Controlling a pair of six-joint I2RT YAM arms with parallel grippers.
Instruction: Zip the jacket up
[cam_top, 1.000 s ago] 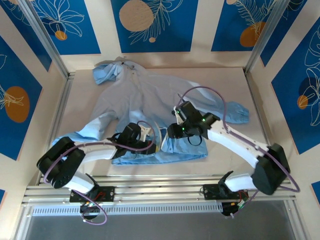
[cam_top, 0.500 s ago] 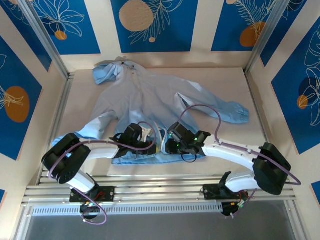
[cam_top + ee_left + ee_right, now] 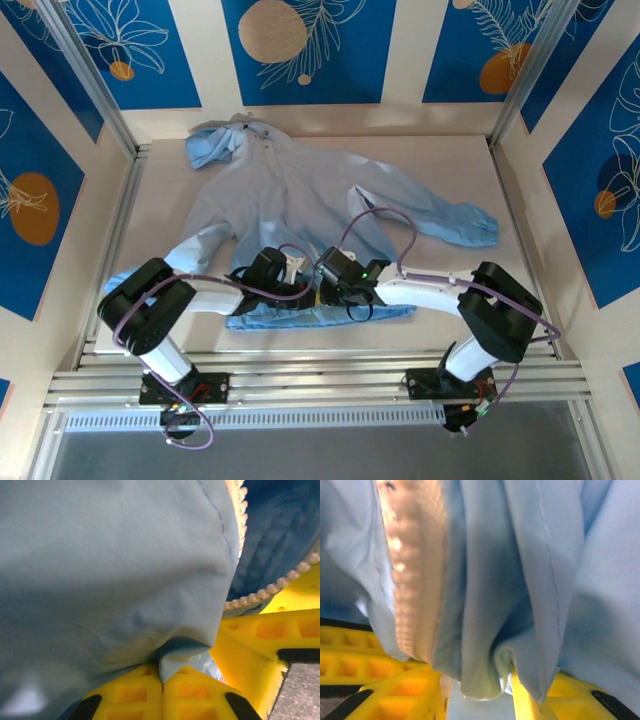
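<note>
The light-blue jacket (image 3: 300,200) lies spread on the table, hood at the far left and one sleeve reaching right. Its pale zipper strip (image 3: 412,580) runs along the front edge, with the teeth (image 3: 240,510) close to my left fingers. My left gripper (image 3: 300,283) is at the near hem, its yellow fingers (image 3: 125,695) shut on a fold of jacket fabric. My right gripper (image 3: 322,290) sits right beside it at the hem. Its jaws stand apart, with a hanging fold of fabric (image 3: 480,675) between them and a gap showing on the left side of that fold.
Aluminium rails (image 3: 120,200) border the table on the left and along the near edge (image 3: 320,380). Bare table (image 3: 470,290) lies right of the hem. The right gripper's yellow fingers (image 3: 260,645) crowd the left wrist view.
My right arm has swung left and toward the near edge, bringing its gripper down beside the left one at the hem. The left gripper has kept its hold in place.
</note>
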